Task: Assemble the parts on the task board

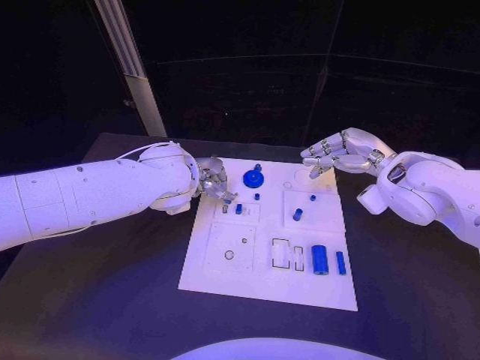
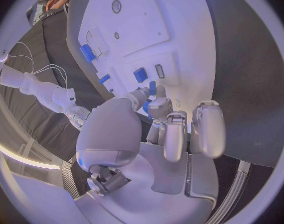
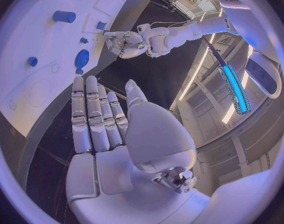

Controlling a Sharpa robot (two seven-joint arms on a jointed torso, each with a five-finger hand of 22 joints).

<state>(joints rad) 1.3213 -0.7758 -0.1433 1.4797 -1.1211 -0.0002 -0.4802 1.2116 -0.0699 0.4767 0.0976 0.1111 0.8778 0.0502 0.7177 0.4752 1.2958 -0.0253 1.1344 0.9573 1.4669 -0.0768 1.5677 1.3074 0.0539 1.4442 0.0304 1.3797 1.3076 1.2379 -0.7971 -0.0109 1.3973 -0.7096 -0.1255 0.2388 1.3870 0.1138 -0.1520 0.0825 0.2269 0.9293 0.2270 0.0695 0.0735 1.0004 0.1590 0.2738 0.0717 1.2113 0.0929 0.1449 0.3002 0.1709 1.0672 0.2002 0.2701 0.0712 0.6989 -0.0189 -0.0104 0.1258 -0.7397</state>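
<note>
L hand: my left hand [image 1: 211,182] is at the far-left edge of the task board [image 1: 251,281], fingers [image 2: 172,134] curled in and pointing down at the board.
L contact: fingertips sit right by a small blue part [image 2: 152,88]; can't tell if I'm pinching it or just touching.
R hand: my right hand [image 1: 342,155] hovers with its fingertips over the board's far-right corner.
R fingers: straight, side by side, thumb apart; nothing held, touching nothing [image 3: 92,114].
Board: white plate, mid counter, between my 2 arms.
Round blue part: disc w/ knob [image 1: 254,178] at far middle of board, just right of my L fingers.
Small blue parts: a few short pegs [image 1: 256,196] just near of the disc; two [image 1: 298,214] in the right-centre square recess.
Big cylinder: lies near-right on board [image 1: 320,259], a thinner blue bar [image 1: 340,262] just right of it.
Slots: 2 rectangular outlines [image 1: 280,253] left of the cylinder; round hole [image 1: 229,255] further left.
</note>
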